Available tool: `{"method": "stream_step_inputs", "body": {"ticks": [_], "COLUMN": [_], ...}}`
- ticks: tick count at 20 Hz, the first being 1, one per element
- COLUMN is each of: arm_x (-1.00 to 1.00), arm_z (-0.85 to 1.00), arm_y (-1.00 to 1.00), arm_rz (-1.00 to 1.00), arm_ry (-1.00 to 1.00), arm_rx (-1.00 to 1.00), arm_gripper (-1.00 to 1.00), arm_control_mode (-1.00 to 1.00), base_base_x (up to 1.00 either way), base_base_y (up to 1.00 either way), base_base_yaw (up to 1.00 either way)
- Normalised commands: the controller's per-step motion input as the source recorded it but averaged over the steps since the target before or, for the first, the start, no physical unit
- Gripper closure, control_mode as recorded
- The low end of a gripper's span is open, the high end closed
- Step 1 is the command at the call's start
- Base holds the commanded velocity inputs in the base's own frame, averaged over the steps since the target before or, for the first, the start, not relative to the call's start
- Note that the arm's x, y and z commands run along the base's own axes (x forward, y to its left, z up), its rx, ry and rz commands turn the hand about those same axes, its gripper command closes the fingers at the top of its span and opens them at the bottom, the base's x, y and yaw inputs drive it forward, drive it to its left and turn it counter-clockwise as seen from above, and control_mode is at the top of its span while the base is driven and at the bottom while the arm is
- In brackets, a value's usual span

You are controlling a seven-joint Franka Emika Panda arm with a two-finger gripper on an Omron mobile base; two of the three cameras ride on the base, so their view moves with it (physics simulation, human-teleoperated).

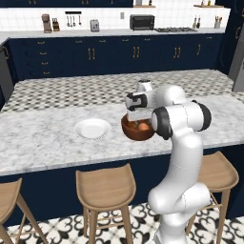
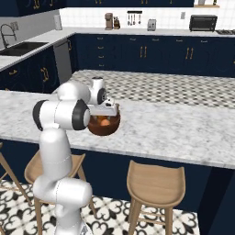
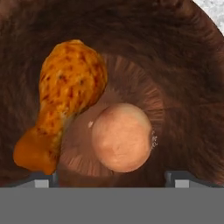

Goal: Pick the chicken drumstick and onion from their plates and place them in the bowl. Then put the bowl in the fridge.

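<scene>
Claw (image 3: 112, 178) spread wide, empty, above the bowl (image 3: 192, 87). Chicken drumstick (image 3: 65, 100) and onion (image 3: 122, 137) lie inside, slightly apart. Bowl rests on worktop (image 1: 43, 138).

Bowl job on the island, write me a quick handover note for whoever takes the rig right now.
Tool: open, holding nothing, poised right above the bowl.
Chicken drumstick: lying inside the bowl, close beside the onion.
Onion: in the bowl's middle.
Bowl: on the marble island counter, beside one empty white plate.
Done: both foods are in the bowl.
Left: grip the bowl, carry it to the fridge at the far right edge of the left base view, and set it inside. Whether its door is open cannot be told.
</scene>
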Motion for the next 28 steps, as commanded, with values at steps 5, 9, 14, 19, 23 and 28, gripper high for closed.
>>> {"method": "stream_step_inputs", "body": {"ticks": [5,9,14,19,23,28], "arm_x": [-0.04,-0.05,-0.02,0.28,0.04,-0.01], "arm_z": [0.55,0.24,0.01,-0.16,-0.44,-0.45], "arm_y": [-0.13,-0.91,-0.54,-0.01,0.0,0.0], "arm_rz": [-0.01,-0.14,-0.07,-0.08,-0.11,-0.04], "arm_ry": [0.0,0.08,0.0,0.0,0.06,0.07], "arm_rx": [-0.01,0.15,0.16,0.0,-0.01,0.0], "arm_gripper": [-1.0,-1.0,-1.0,-1.0,-1.0,-1.0], "arm_control_mode": [-1.0,-1.0,-1.0,-1.0,-1.0,-1.0], "base_base_x": [0.0,0.0,0.0,0.0,0.0,0.0], "base_base_y": [0.0,0.0,0.0,0.0,0.0,0.0], "base_base_yaw": [0.0,0.0,0.0,0.0,0.0,0.0]}}
